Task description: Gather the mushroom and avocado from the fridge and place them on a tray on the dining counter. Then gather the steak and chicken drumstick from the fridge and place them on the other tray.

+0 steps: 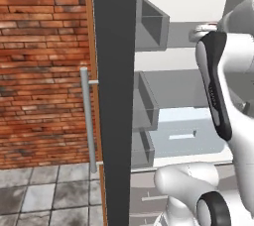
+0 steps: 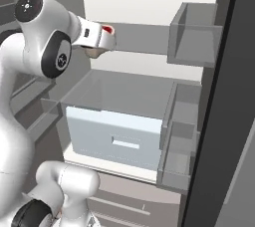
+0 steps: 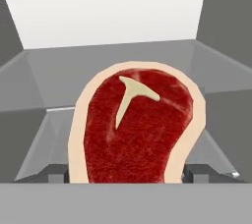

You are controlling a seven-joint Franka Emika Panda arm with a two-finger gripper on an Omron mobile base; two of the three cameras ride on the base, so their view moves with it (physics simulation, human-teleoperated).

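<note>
The gripper point(image 3: 126, 171) clasps the steak point(image 3: 138, 129) inside the fridge point(image 2: 149, 96), above the shelves. The wide slab could snag a door bin point(image 2: 194, 39) on withdrawal and slip.

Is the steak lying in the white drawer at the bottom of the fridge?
No, the steak sits between the gripper's fingertips up at a fridge shelf, well above the closed white drawer.
</note>
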